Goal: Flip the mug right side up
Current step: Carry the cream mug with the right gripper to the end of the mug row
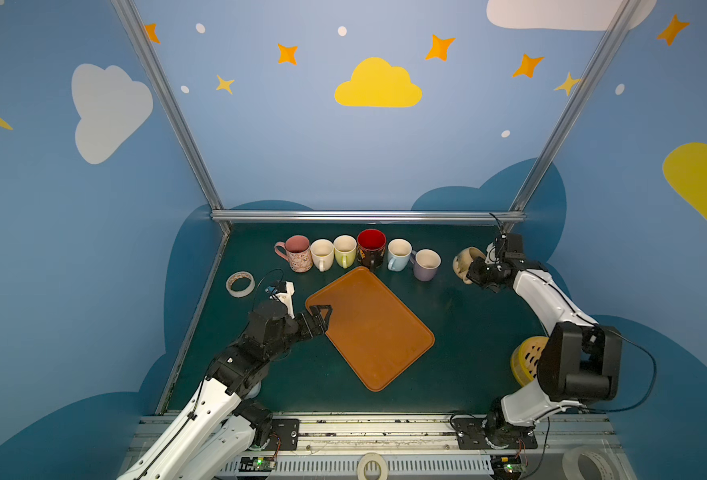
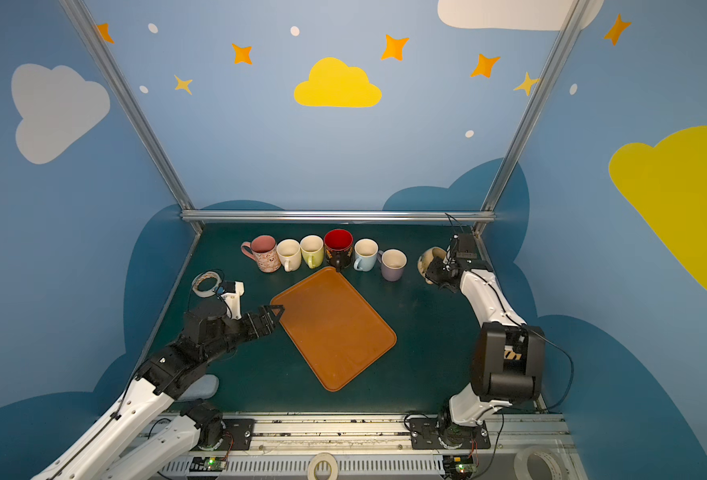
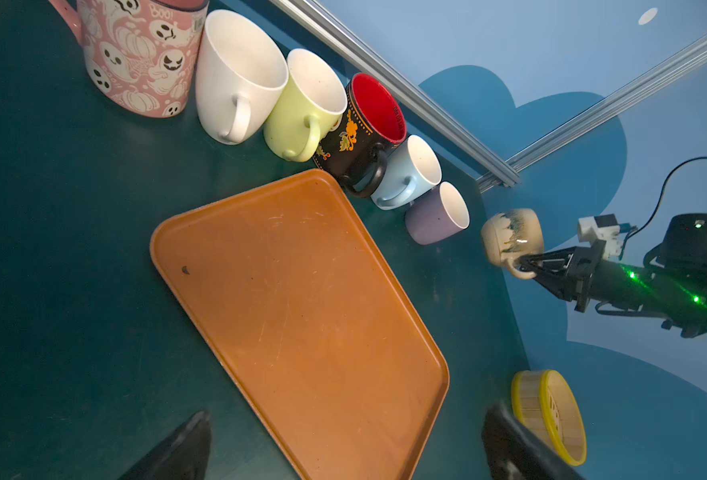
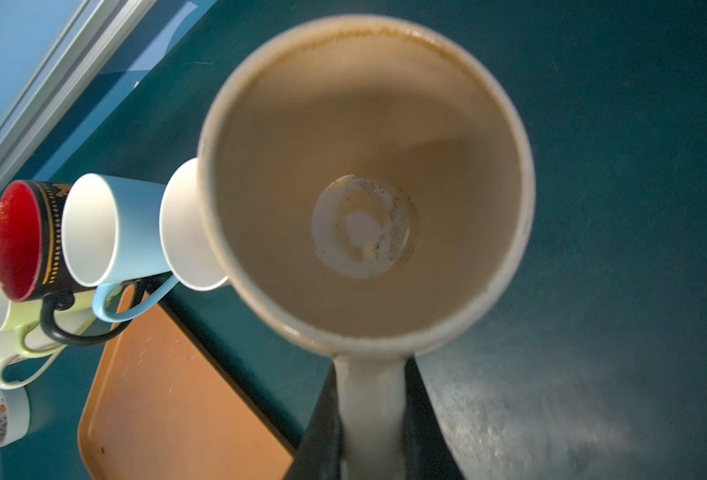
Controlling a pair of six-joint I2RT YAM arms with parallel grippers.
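Right gripper [image 4: 372, 372] around mug [image 4: 364, 208] handle

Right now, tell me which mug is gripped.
The beige mug, right of the purple mug in both top views: the right gripper is shut on its handle. The other six mugs stand free in a row.

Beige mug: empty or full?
Empty. Right wrist view looks into the beige mug to a bare, stained bottom; right gripper grips its handle.
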